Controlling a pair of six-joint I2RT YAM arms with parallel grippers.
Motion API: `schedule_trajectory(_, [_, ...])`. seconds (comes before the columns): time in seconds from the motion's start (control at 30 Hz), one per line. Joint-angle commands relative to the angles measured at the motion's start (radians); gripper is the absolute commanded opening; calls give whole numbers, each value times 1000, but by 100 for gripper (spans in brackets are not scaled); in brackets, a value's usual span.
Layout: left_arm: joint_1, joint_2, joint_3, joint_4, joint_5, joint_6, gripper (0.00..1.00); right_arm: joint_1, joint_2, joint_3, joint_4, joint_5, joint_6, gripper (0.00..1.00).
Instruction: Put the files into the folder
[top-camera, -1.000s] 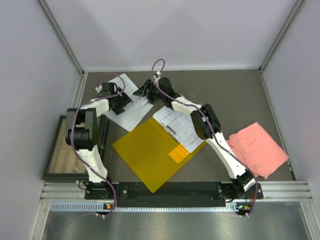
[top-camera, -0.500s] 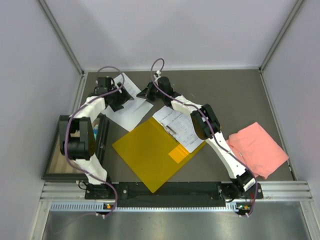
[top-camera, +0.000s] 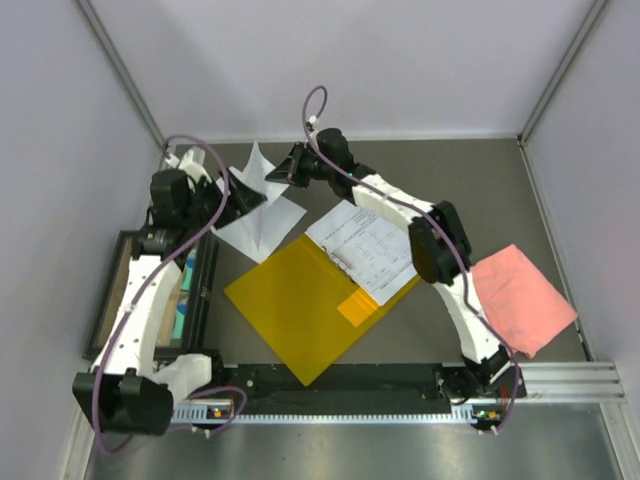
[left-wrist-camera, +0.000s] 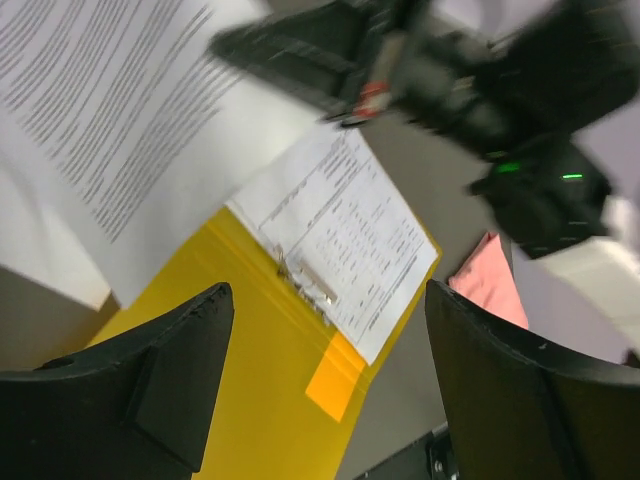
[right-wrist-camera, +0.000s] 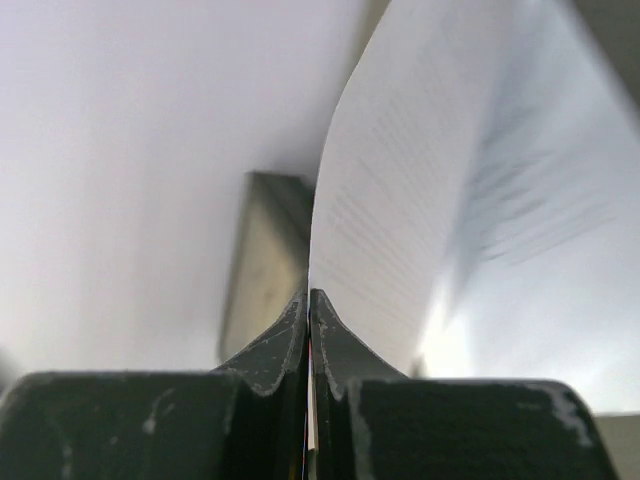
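Grey tabletop (top-camera: 480, 190), white walls (top-camera: 350, 60). Folder (top-camera: 290, 315) laid open at centre, one printed sheet (top-camera: 370, 250) already seated at clip (left-wrist-camera: 305, 280). Remaining files (top-camera: 258, 210) at far left; edge of one pinched by right gripper (right-wrist-camera: 310, 312), raised for transfer. Left gripper (left-wrist-camera: 325, 330) spread wide, nothing held, beside stack.

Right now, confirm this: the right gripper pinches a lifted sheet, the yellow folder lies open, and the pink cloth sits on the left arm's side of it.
One thing is wrong: the pink cloth lies on the right arm's side of the folder, as the top external view shows. The rest holds: the right gripper pinches a lifted sheet, and the folder lies open.
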Motion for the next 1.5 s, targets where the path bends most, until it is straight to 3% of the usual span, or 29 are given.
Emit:
schedule_trajectory(0.0, [-12,-95,-113,-62,52,-14,82,-22,-320,-187,134,-119,28,0])
schedule_trajectory(0.13, [-45,-181,-199,-38,64,-60,82,-81,-515,-546,191,-218,33,0])
schedule_trajectory(0.23, [-70,-218,-245,-30,67,-66,82,-135,-688,-740,51,-263,-112,0])
schedule_trajectory(0.27, [-76,-224,-256,-32,70,-66,82,-146,-731,-778,-6,-254,-233,0])
schedule_trajectory(0.3, [-79,-226,-271,-29,76,-66,82,-175,-815,-833,-170,-221,-301,0])
schedule_trajectory(0.43, [-99,-229,-304,-9,93,-55,82,-241,-1005,-959,-434,-70,-549,0])
schedule_trajectory(0.63, [-117,-194,-313,28,131,-32,82,-435,-1208,-1119,-554,56,-718,0])
schedule_trajectory(0.8, [-125,-175,-290,31,147,-8,82,-479,-1239,-1113,-658,203,-790,0])
schedule_trajectory(1.07, [-128,-166,-324,30,150,8,82,-511,-1196,-1101,-635,234,-824,0])
schedule_trajectory(1.3, [-128,-143,-321,30,141,20,82,-511,-1097,-1085,-527,12,-852,0])
schedule_trajectory(1.47, [-128,-128,-322,39,136,21,82,-513,-1044,-1062,-458,-45,-857,0])
